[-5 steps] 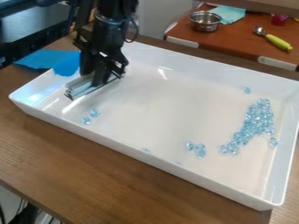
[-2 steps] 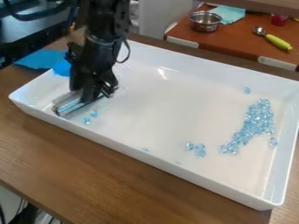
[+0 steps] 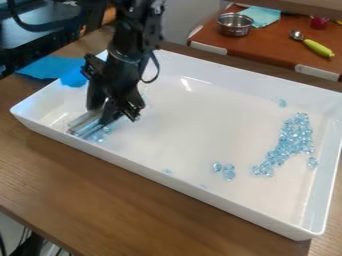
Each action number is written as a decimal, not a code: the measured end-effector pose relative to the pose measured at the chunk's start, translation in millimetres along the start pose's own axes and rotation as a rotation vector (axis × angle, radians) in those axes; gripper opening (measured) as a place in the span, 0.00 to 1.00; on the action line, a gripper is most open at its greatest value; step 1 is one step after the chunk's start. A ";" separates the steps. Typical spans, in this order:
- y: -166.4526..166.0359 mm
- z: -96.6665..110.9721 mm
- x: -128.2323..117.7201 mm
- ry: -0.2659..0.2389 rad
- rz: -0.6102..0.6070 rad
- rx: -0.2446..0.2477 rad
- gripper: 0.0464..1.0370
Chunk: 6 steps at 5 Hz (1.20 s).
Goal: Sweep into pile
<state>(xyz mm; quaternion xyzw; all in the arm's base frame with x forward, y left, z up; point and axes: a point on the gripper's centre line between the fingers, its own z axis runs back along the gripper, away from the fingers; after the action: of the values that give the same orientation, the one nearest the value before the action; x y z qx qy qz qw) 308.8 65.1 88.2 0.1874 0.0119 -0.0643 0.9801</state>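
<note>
Holding a silvery bar (image 3: 83,123) low over the left end of the white tray (image 3: 187,130), my claw (image 3: 105,111) is closed around its upper part, seen from the fixed camera. My arm comes down from the top edge of this view, and the bar slants toward the tray's near-left wall.

The task's things are clear blue beads. A few loose beads (image 3: 103,132) lie right by the bar, whether touching it I cannot tell. The main heap (image 3: 290,142) spreads in a long band toward the tray's right end, with one bead (image 3: 312,162) just beside it and a small blue bit (image 3: 282,103) nearer the far wall. A small cluster (image 3: 228,171) sits left of the heap's lower end.

The tray rests on a wooden table (image 3: 120,200). Blue cloth (image 3: 48,67) lies by its left corner. On a reddish table (image 3: 274,46) behind are a metal pot (image 3: 234,25), a pale cloth (image 3: 262,16) and a green-handled spoon (image 3: 317,48).
</note>
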 end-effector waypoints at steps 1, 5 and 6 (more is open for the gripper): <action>-20.2 6.9 -2.1 0.026 0.011 -0.020 0.31; -92.7 33.8 6.4 0.045 0.052 -0.075 0.31; -111.9 42.1 9.0 0.051 0.051 -0.096 0.31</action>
<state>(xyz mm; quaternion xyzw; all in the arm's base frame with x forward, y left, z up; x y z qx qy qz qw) 303.1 -54.6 86.0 0.1421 0.0351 -0.0339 0.9886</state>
